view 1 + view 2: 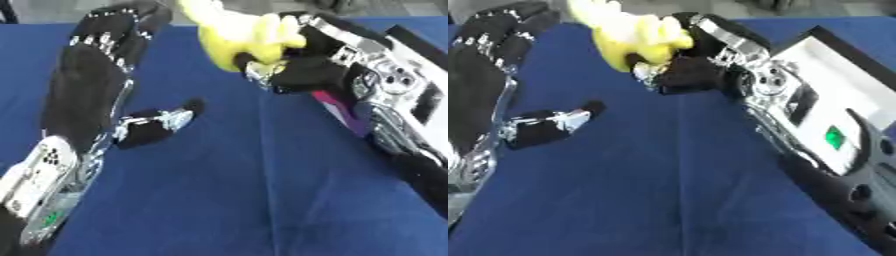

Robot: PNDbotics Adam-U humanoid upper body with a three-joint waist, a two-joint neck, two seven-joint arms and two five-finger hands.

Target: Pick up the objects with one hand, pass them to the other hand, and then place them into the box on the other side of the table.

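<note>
A yellow soft object point(234, 31) hangs above the blue table point(262, 190) at the top middle. My right hand point(297, 70) comes in from the right, its fingers curled round the object's lower end. My left hand point(92, 80) is raised at the left with its fingers straight and its thumb point(162, 122) sticking out to the right. It holds nothing and stands a short way left of the yellow object.
A white box point(842, 75) with a dark rim lies at the right side of the table, partly under my right forearm. A purple patch point(337, 107) shows beside that arm. Bare blue cloth fills the middle and front.
</note>
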